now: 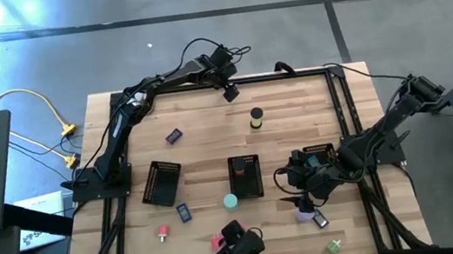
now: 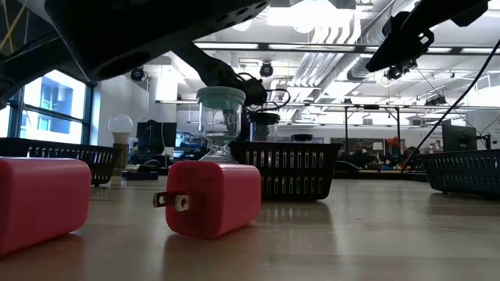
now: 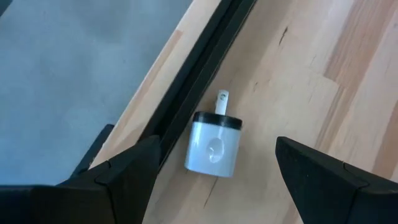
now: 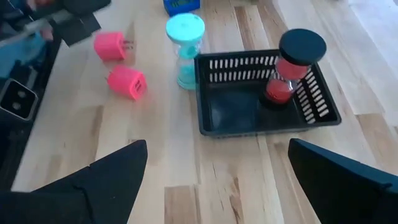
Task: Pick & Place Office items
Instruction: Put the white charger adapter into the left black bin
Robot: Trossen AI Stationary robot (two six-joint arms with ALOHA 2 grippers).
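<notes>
A white plug charger with a black band (image 3: 212, 146) lies on its side on the wood by the black frame rail (image 3: 199, 74) at the table's far edge. My left gripper (image 3: 216, 149) is open above it, one finger on either side, touching nothing. My right gripper (image 1: 298, 189) hangs open over the table's right half, nothing between its fingers. Ahead of it a red hourglass with a black top (image 4: 287, 71) stands in a black mesh tray (image 4: 211, 118). A teal hourglass (image 4: 185, 50) stands outside the tray's wall, and two pink chargers (image 4: 127, 82) lie beyond.
A second mesh tray (image 1: 162, 184) sits left of centre and a third (image 1: 322, 151) under my right arm. Loose on the wood are a purple piece (image 1: 173, 136), a yellow-and-black cylinder (image 1: 257, 119), a blue rectangle (image 1: 183, 212) and a green bit (image 1: 334, 245).
</notes>
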